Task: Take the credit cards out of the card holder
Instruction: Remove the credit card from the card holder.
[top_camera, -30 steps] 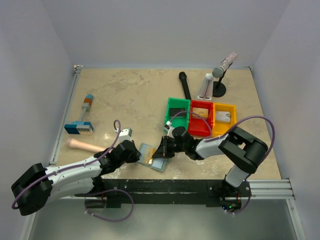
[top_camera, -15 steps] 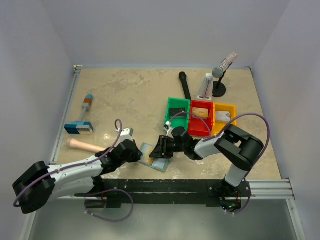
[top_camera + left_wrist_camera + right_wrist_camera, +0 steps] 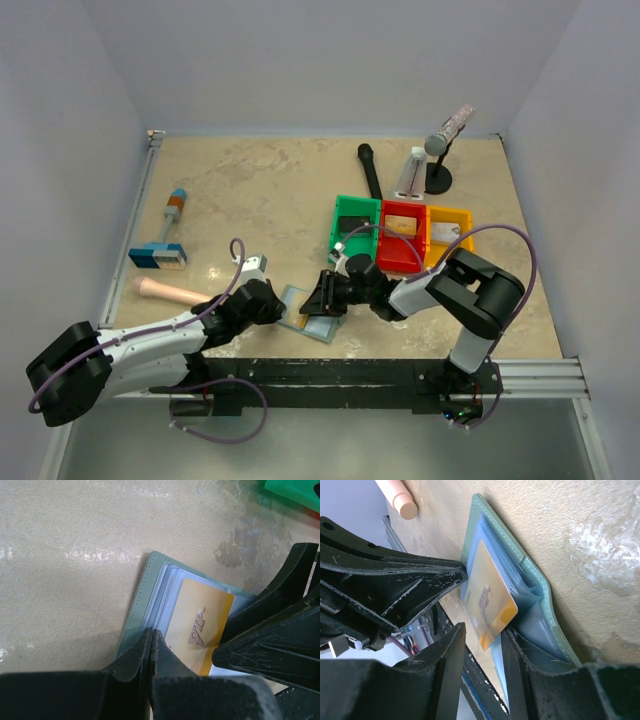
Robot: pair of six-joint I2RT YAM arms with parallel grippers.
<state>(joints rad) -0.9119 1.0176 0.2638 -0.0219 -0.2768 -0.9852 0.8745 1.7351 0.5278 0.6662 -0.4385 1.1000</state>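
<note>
Orange-yellow VIP credit card sits in a clear sleeve of the grey-green card holder, lying open near the beige table's front edge. Astride the card's corner, the right gripper has its jaws parted narrowly. The left gripper is pressed closed, tips at the holder's edge.

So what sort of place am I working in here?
Likely a robot test cell: plain pale walls box in a stone-look table, a metal rail carries the arm bases, and small coloured bins stand on the table.
</note>
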